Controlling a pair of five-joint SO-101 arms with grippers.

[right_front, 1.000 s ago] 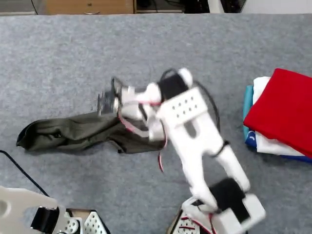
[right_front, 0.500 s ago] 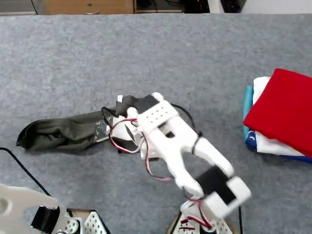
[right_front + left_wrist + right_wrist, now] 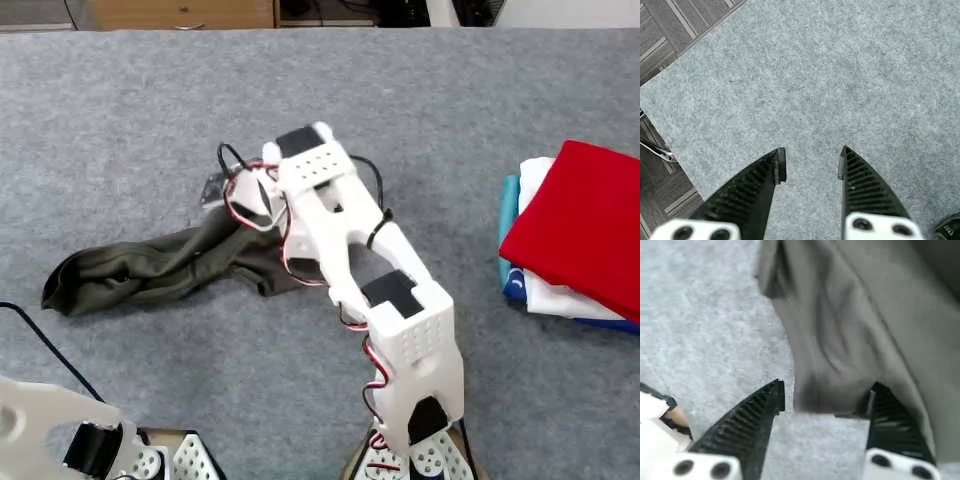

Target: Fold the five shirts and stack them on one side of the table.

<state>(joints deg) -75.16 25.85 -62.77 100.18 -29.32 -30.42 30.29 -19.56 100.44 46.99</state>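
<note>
A crumpled dark olive cloth shirt [image 3: 150, 270] lies in a long bunched rope left of centre on the grey felt-covered bench [image 3: 450, 120], well apart from the stack of folded shirts [image 3: 560, 270] at the right edge. In that stack a red folded shirt [image 3: 585, 230] tops white, blue and teal layers, so the olive one appears to be the last to fold. The white right arm [image 3: 340, 230] stretches from its base at the near edge across to the shirt's right end. There the right gripper [image 3: 826, 392] hangs low over the cloth with its black ribbed fingers [image 3: 755, 415] spread wide and released. One finger is over a loose hem and the other over bare felt, and nothing is pinched yet. That straddle suits closing on the edge of the fabric rather than its thick middle, probably to drag the garment out flat before folding. The bunched, twisted lie means a single pinch may gather several layers at once. The left gripper [image 3: 810, 162] hovers over bare felt near the bench corner, with the tiled floor [image 3: 660, 30] beyond the edge. Its fingers [image 3: 865, 185] are likewise parted and carry nothing, and it is parked clear of the work.
</note>
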